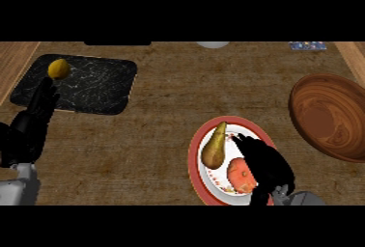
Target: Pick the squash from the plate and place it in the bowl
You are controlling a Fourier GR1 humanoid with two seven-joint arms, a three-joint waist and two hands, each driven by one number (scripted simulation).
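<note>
The plate (203, 185), white with a red rim, sits at about five o'clock on the brown desk (164, 144). On it lie two things: a long olive-tan squash (213, 147), its narrow neck pointing toward twelve o'clock, and an orange-red tomato (241, 176) just beside it at four o'clock from the squash.

The right hand (262, 159) comes in from the lower edge and hangs over the plate's three o'clock side, its black fingers stretched toward eleven o'clock, relaxed and holding nothing. Its fingertips lie just beside the squash's upper half, and whether they touch it cannot be told. The hand covers part of the tomato.

The wooden bowl (328, 116) stands at three o'clock, well apart from the squash and cut by the right edge.

At ten o'clock lies a black marbled cutting board (92, 87) with a yellow lemon (58, 68) on its far left corner. The left hand (32, 123) shows at nine o'clock by the left edge, fingers straight and pointing up toward the lemon, resting with nothing in it.
</note>
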